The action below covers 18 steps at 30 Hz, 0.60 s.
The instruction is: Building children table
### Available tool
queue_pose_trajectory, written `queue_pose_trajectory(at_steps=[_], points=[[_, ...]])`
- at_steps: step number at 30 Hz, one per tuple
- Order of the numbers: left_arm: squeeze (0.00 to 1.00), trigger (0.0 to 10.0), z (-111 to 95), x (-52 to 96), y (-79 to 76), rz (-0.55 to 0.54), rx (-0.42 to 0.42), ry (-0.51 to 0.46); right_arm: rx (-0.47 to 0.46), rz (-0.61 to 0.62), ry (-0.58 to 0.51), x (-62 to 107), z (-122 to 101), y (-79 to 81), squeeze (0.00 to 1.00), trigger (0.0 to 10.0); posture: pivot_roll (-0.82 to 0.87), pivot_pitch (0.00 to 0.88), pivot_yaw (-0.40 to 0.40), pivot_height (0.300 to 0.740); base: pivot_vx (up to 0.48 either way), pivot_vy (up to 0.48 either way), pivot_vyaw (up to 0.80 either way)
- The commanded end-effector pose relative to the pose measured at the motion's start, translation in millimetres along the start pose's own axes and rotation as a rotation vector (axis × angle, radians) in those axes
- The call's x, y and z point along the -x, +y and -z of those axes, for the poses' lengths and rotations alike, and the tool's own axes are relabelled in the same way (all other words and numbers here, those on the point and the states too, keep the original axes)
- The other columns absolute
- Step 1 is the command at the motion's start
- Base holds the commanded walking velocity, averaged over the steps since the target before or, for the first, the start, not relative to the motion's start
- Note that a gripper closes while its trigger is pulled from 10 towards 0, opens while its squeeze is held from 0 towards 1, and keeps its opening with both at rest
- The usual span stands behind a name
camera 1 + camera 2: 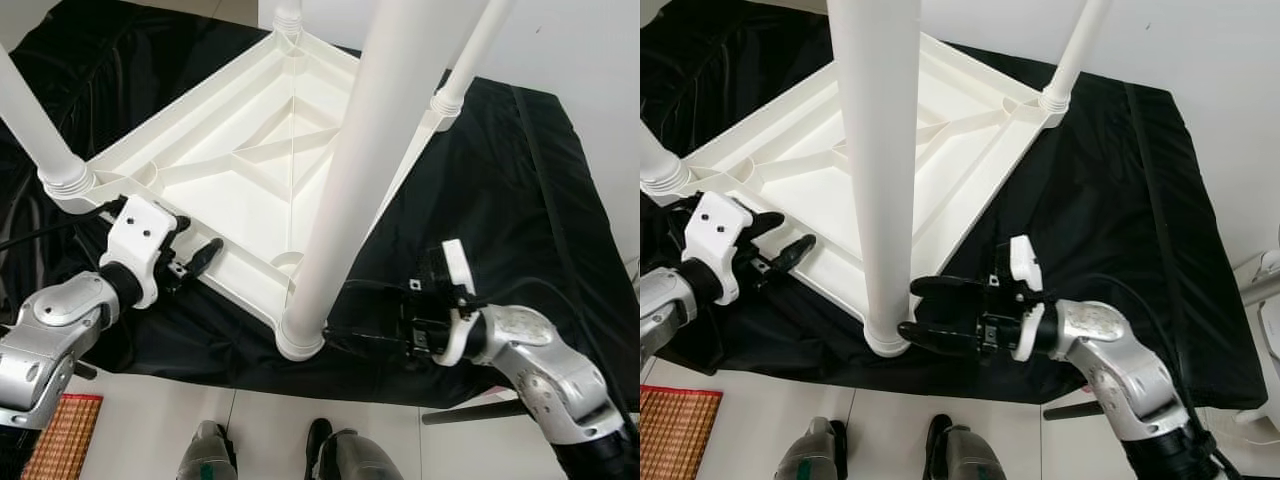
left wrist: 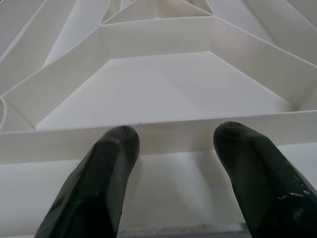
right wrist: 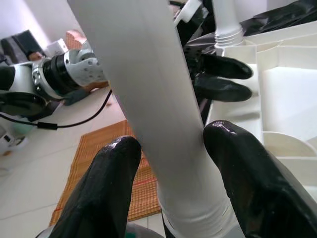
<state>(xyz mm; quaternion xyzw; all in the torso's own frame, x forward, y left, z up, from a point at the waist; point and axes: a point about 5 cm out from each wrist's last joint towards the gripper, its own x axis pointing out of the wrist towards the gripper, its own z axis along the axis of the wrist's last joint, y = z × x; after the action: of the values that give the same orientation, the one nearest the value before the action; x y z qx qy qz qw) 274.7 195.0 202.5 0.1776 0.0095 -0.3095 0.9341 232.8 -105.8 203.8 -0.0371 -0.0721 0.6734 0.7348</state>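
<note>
An upturned white plastic children's table top (image 1: 250,190), ribbed underside facing up, lies on a black cloth-covered surface (image 1: 500,200) with round white plastic legs standing in its corner sockets. The nearest white leg (image 1: 880,170) rises upright from the corner socket closest to the robot, its long axis running nearly straight up toward the head camera. The right gripper (image 1: 925,312) reaches in from the robot's right with its two black fingers spread, tips just short of the leg just above the socket collar; the right wrist view shows both fingertips (image 3: 233,163) very nearly against the tube, not yet around it. The left gripper (image 1: 200,262) sits at the table top's near rim, fingers apart, tips resting at the edge wall without pinching it. The right arm is the nearer one to this leg; any seating or twisting would likely run along that vertical axis.
</note>
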Motion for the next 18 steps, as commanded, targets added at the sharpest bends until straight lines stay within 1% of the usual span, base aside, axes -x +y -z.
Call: queue_pose_trajectory(at_steps=[1,6,12,13,14,17,18], points=[[0.00,10.0,6.5,2.8,-17.5,0.246,0.010,0.037,0.012,0.007,0.011,-2.5,3.2,-0.5,0.00,10.0,0.17,0.207,-0.097,0.740,0.000,0.000,0.00],[0.00,10.0,5.7,2.0,-17.7,0.240,0.011,0.033,0.030,0.031,0.000,-14.3,7.1,-1.9,0.00,10.0,0.17,0.210,-0.099,0.740,0.000,0.000,0.00],[0.00,10.0,5.9,1.8,-18.3,0.240,0.014,0.033,0.042,0.063,-0.007,-21.6,10.1,-4.9,0.00,10.0,0.17,0.210,-0.099,0.740,0.000,0.000,0.00],[0.00,10.0,6.0,1.8,-18.5,0.240,0.015,0.033,0.034,0.065,-0.007,-24.6,11.3,-5.8,0.03,10.0,0.17,0.210,-0.099,0.740,0.000,0.000,0.00],[0.00,10.0,6.0,1.9,-18.5,0.239,0.016,0.034,0.020,0.068,-0.010,-27.1,12.5,-6.8,1.00,10.0,0.17,0.210,-0.099,0.740,0.000,0.000,0.00],[0.00,10.0,6.3,2.5,-18.6,0.240,0.019,0.036,0.008,0.070,-0.014,-29.9,13.3,-8.2,1.00,10.0,0.17,0.210,-0.099,0.740,0.000,0.000,0.00],[0.00,10.0,6.5,3.1,-18.6,0.239,0.019,0.038,0.031,0.092,-0.018,-31.0,12.5,-10.9,1.00,10.0,0.17,0.210,-0.099,0.740,0.000,0.000,0.00]])
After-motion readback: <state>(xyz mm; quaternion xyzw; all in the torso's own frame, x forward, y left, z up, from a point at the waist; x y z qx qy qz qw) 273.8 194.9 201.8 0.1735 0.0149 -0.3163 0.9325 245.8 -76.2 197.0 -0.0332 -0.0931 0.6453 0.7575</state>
